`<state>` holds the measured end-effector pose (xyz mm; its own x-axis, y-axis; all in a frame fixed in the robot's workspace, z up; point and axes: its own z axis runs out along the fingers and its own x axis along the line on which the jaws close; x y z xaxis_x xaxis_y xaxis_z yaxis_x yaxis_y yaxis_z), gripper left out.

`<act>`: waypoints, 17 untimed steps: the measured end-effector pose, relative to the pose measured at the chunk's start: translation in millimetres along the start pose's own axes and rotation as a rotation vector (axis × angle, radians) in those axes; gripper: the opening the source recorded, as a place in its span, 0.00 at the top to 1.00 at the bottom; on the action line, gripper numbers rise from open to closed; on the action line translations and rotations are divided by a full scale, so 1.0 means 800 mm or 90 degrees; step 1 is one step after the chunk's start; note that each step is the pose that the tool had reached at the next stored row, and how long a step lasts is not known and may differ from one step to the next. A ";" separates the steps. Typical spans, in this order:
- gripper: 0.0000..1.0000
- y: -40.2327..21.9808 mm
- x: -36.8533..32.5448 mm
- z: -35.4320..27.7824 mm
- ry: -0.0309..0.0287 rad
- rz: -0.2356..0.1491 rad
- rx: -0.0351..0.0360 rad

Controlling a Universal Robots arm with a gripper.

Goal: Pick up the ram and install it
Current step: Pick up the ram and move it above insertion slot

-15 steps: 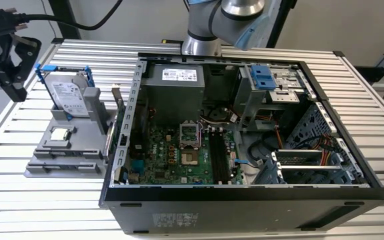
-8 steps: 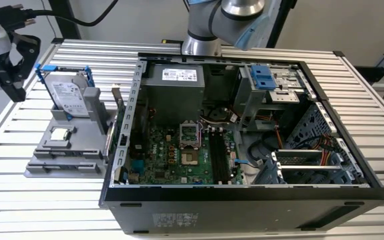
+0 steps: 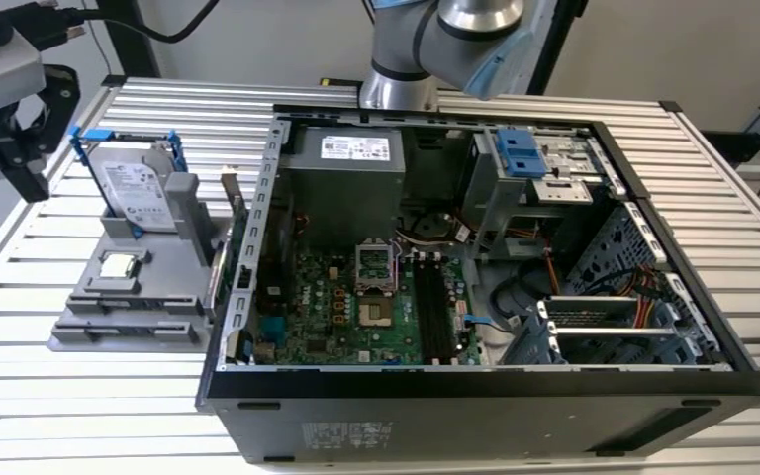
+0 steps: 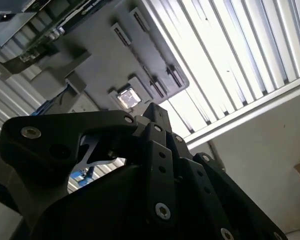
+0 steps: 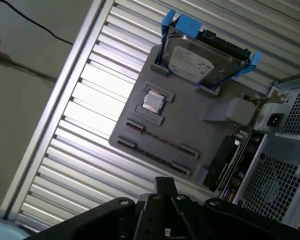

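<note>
The black two-finger gripper (image 3: 8, 166) hangs closed and empty over the ribbed aluminium table (image 3: 76, 396), at the exterior view's left. In the first wrist view, the ram sits in the grey plastic parts holder's (image 5: 190, 130) long narrow slots, near the processor

Robotics lab: aluminium-slat table (image 3: 76, 396), opened computer case (image 3: 486, 381).

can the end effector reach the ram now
Probably yes: the end effector hangs above the table, and the ram stands on edge, open from above.
</note>
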<state>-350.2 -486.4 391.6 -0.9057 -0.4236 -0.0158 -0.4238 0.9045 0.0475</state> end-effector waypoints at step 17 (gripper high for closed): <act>1.00 0.0000 0.0000 0.0000 0.0086 -0.180 -0.0028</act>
<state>-350.2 -486.4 391.6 -0.7510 -0.6601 -0.0158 -0.6600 0.7498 0.0475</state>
